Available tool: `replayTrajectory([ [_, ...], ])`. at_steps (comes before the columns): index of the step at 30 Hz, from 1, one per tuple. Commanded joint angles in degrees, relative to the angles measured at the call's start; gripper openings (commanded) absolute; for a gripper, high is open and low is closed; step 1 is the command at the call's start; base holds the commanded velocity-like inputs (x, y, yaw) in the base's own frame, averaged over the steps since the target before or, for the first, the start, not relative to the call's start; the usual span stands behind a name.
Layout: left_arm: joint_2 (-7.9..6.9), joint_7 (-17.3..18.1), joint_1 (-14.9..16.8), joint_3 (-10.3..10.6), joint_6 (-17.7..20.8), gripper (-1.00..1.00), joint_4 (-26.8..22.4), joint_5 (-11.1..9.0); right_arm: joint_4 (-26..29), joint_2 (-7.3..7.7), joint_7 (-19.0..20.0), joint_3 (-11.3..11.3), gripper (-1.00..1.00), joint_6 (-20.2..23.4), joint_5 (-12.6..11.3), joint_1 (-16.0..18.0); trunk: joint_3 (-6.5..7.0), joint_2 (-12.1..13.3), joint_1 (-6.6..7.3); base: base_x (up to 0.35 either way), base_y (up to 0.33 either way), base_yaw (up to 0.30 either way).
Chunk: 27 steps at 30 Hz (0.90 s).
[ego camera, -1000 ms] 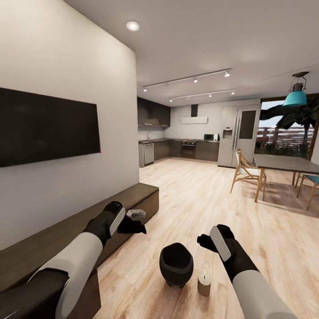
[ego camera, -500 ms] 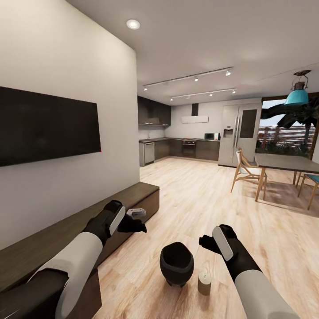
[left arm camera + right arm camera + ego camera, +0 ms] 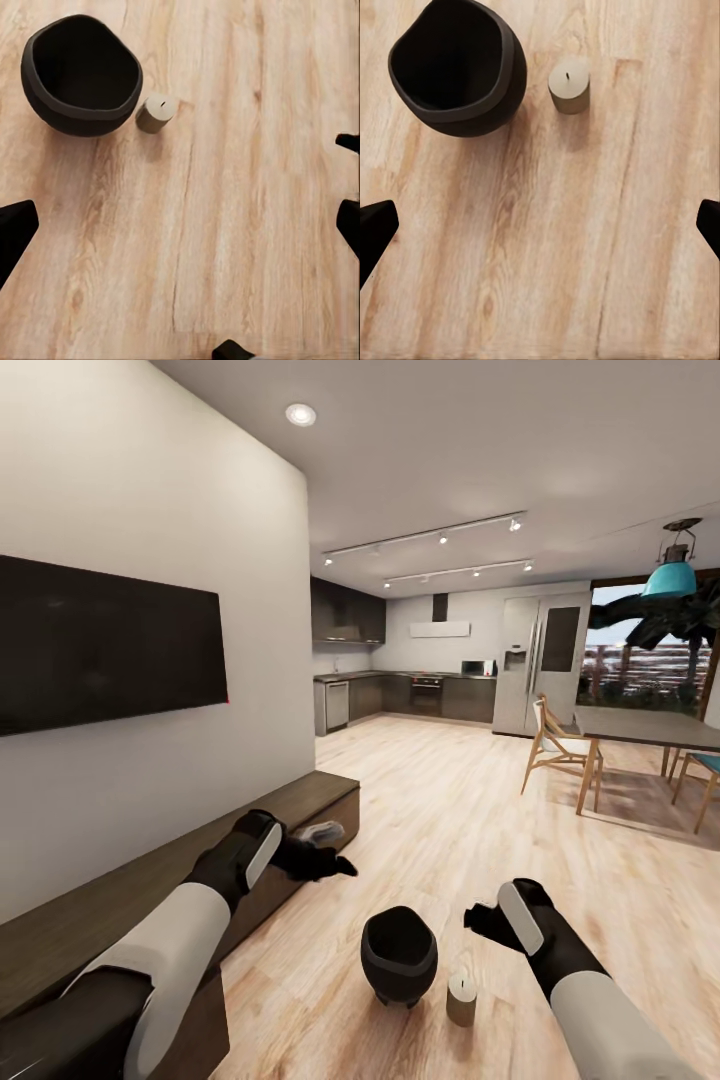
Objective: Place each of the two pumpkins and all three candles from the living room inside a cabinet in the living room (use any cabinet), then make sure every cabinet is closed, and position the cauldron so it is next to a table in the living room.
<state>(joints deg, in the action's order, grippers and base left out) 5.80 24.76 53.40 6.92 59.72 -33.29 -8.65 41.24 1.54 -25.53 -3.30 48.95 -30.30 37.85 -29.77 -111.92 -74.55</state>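
The black cauldron (image 3: 398,955) stands upright on the wood floor, its mouth empty (image 3: 81,75) (image 3: 457,67). One short beige candle (image 3: 461,1000) stands just beside it (image 3: 156,112) (image 3: 569,85), apart from it. My left gripper (image 3: 325,860) hovers open above the floor (image 3: 180,225), by the end of the long dark brown cabinet (image 3: 150,880), whose fronts are shut. My right gripper (image 3: 482,920) hangs open (image 3: 542,225) above the candle, holding nothing. The pumpkins and the living-room table are out of view.
The small grey piece seen against the cabinet top is part of my left gripper. A black TV (image 3: 100,645) hangs on the wall above. A dining table (image 3: 650,728) with wooden chairs (image 3: 555,745) stands at the right; the kitchen (image 3: 420,695) lies far ahead.
My left gripper has reached a little forward and right, in front of the cabinet. My right gripper has dropped lower and slightly right. Cauldron and candle have not moved.
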Motion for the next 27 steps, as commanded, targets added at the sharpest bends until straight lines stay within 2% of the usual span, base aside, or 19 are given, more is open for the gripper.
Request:
replayTrajectory([
  [1,-0.08,1.7,0.0,0.2,0.3,1.0,0.0,-0.4,-1.0,0.44,0.3,0.0,1.0,0.0,-0.5,0.3,-0.07,0.0,0.01,0.0,0.0,0.0],
  [3,-0.29,6.1,0.0,0.2,0.3,1.0,-0.1,-0.3,-4.1,1.34,1.9,0.2,1.0,-0.7,-0.2,1.3,-0.07,0.0,0.01,0.0,0.0,0.0],
  [6,-0.54,9.4,0.0,0.2,0.3,1.0,-0.1,-0.3,-7.7,1.98,2.9,0.4,1.0,-2.3,0.2,2.4,-0.07,0.0,0.01,0.0,0.0,0.0],
  [10,-0.65,12.3,0.0,0.2,0.3,1.0,0.2,-0.2,-9.8,2.27,3.3,0.6,1.0,-3.7,0.4,3.1,-0.07,0.0,0.01,0.0,0.0,0.0],
  [15,-1.08,16.2,0.0,0.3,0.3,1.0,0.4,-0.1,-10.5,2.32,3.5,1.1,1.0,-4.2,0.4,3.4,-0.07,0.0,0.01,0.0,0.0,0.0],
  [20,-1.59,19.5,0.0,0.6,0.3,1.0,0.5,-0.1,-10.7,2.27,3.5,2.8,1.0,-4.4,0.4,3.4,-0.07,0.0,0.01,0.0,0.0,0.0],
  [23,-2.34,23.3,0.0,0.7,0.3,1.0,0.5,-0.1,-10.8,2.24,3.5,3.4,1.0,-4.5,0.4,3.4,-0.61,-1.2,-0.65,0.0,0.0,0.0],
  [27,-3.99,30.7,0.0,0.8,0.3,1.0,0.4,0.0,-10.8,2.24,3.6,3.6,1.0,-4.5,0.4,3.5,-1.33,-2.8,-1.53,0.0,0.0,0.0],
])
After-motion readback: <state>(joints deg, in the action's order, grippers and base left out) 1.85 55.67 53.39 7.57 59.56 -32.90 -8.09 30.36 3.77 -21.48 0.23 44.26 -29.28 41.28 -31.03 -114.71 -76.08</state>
